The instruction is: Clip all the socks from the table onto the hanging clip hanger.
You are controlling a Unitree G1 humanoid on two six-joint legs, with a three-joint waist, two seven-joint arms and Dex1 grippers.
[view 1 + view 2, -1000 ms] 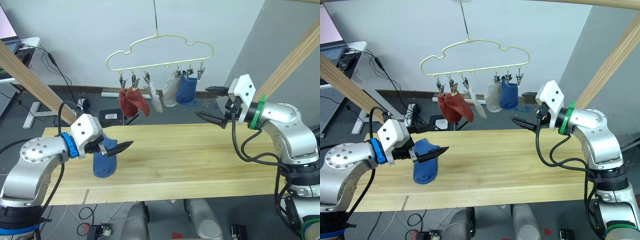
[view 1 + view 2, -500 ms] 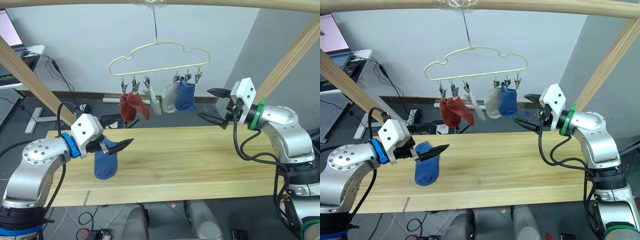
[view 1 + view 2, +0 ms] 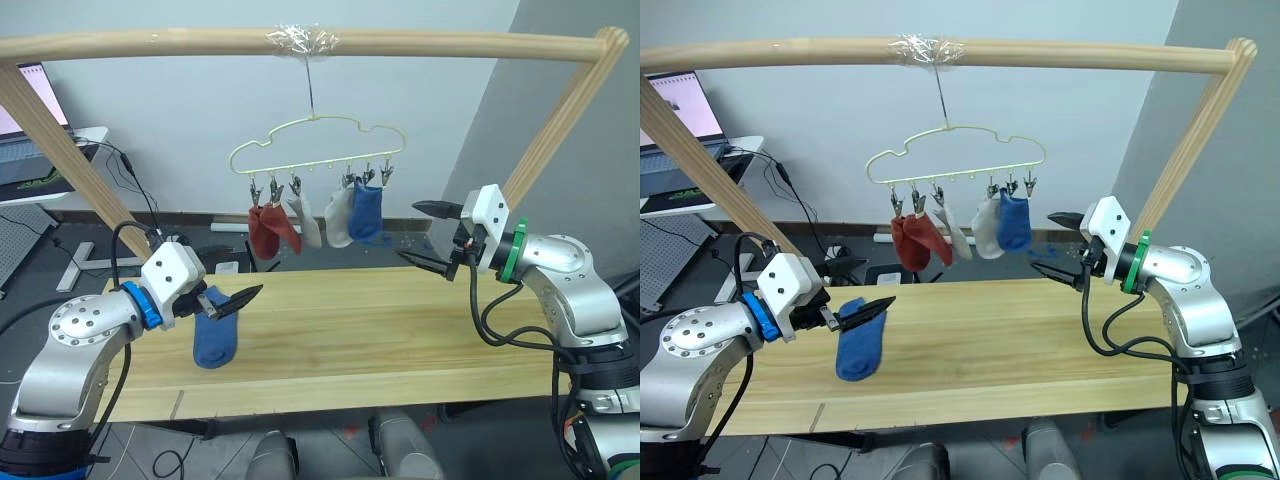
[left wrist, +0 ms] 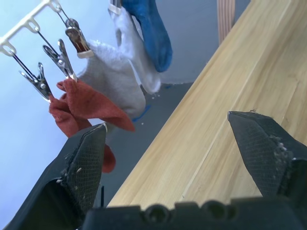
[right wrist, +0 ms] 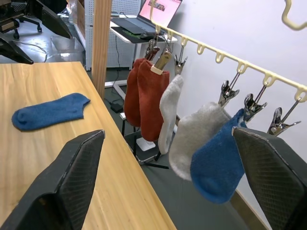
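The last soft-knit blue ankle sock [image 3: 214, 337] lies flat on the long light plank bench [image 3: 400, 330], toward its left end, long axis running roughly from the near edge to the far edge, with the cuff end farther away. The left gripper [image 3: 232, 301] hovers well above the sock's far end, its black fingers spread and empty, pointing toward the bench's middle. The sock therefore sits below and slightly behind the fingertips, so my guess is the left arm must come well down and draw back a little to pinch it.

The right gripper [image 3: 428, 236] is well apart from the sock, raised over the bench's far right edge with fingers spread wide, holding nothing; it is the nearer one to the hanger.

The thin pale yellow-green wire clip hanger [image 3: 315, 143] hangs from the wooden frame [image 3: 300, 42] above the far edge. It carries two rust-red socks [image 3: 268, 228], two light grey socks [image 3: 332, 217] and one blue sock [image 3: 366, 212]; a silver clip [image 3: 385, 173] at its right end is free.

No brand or writing is legible anywhere.
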